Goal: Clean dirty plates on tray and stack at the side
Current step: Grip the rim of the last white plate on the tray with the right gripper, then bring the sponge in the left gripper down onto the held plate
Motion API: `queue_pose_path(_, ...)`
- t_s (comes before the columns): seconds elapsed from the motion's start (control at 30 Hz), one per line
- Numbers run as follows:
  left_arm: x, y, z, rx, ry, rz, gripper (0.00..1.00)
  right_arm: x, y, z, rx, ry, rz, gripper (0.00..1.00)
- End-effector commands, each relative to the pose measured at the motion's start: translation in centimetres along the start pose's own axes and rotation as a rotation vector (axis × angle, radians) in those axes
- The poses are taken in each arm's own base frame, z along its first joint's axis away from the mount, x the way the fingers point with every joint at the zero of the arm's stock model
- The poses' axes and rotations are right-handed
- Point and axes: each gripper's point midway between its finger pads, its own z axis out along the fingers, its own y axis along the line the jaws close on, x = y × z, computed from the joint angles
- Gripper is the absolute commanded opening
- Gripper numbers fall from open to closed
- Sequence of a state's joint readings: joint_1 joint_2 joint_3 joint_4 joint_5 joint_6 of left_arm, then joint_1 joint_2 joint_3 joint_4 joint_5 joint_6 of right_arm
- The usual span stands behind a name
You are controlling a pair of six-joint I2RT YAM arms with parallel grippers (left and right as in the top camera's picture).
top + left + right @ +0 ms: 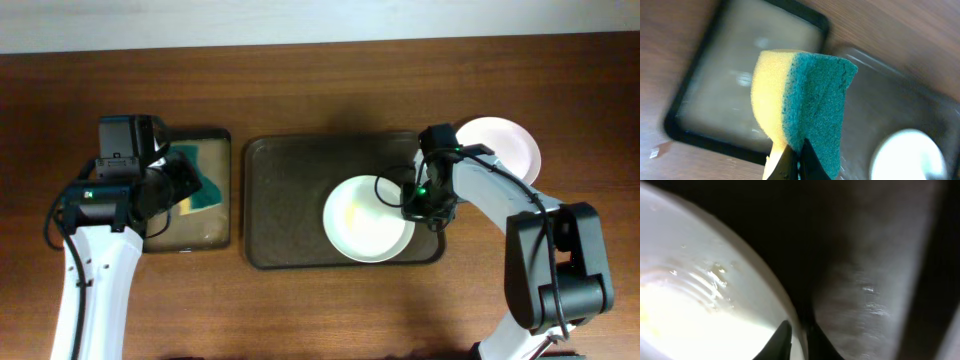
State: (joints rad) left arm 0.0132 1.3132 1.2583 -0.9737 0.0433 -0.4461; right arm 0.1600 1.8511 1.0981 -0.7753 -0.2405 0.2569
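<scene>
A white plate [366,219] with a faint yellow smear lies on the large dark tray [290,200], at its right half. My right gripper [412,207] is closing on this plate's right rim; the right wrist view shows one finger inside the rim [798,339] and one outside, with the plate [705,305] filling the left. Another white plate [505,143] sits on the table beyond the tray's right end, partly hidden by the right arm. My left gripper [185,185] is shut on a yellow and green sponge [802,102] above the small black tray [747,75].
The small narrow black tray [205,235] lies left of the large tray. The large tray [890,100] and the plate [910,155] also show at the right of the left wrist view. Brown wooden table all round.
</scene>
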Motion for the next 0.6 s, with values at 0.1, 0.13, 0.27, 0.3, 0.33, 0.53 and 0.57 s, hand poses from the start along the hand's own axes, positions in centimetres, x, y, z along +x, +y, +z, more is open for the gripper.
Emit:
queue_pose_path(0.1, 3.7, -6.7, 0.6, 0.246, 0.138, 0.193, 0.00, 1.0, 4.0, 2.0, -0.070, 0.007, -0.024, 0.05)
queue_pose_path(0.13, 4.3, -7.6, 1.0, 0.261, 0.160, 0.209, 0.00, 1.0, 4.7, 2.3, -0.076, -0.003, -0.036, 0.05)
queue_pose_path(0.27, 7.3, -10.7, 3.4, 0.276, 0.257, 0.249, 0.00, 1.0, 7.1, 3.0, -0.103, -0.042, -0.073, 0.05)
queue_pose_path(0.3, 8.4, -11.7, 4.5, 0.278, 0.288, 0.281, 0.00, 1.0, 8.0, 3.2, -0.112, -0.056, -0.096, 0.05)
queue_pose_path(0.33, 9.0, -12.2, 5.0, 0.279, 0.303, 0.297, 0.00, 0.9, 8.2, 3.2, -0.115, -0.061, -0.104, 0.04)
queue_pose_path(0.53, 12.1, -13.6, 9.0, 0.242, 0.405, 0.307, 0.00, 0.9, 8.6, 3.3, -0.120, -0.069, -0.115, 0.05)
queue_pose_path(0.57, 12.3, -13.5, 9.7, 0.233, 0.415, 0.304, 0.00, 0.9, 8.7, 3.3, -0.121, -0.069, -0.115, 0.04)
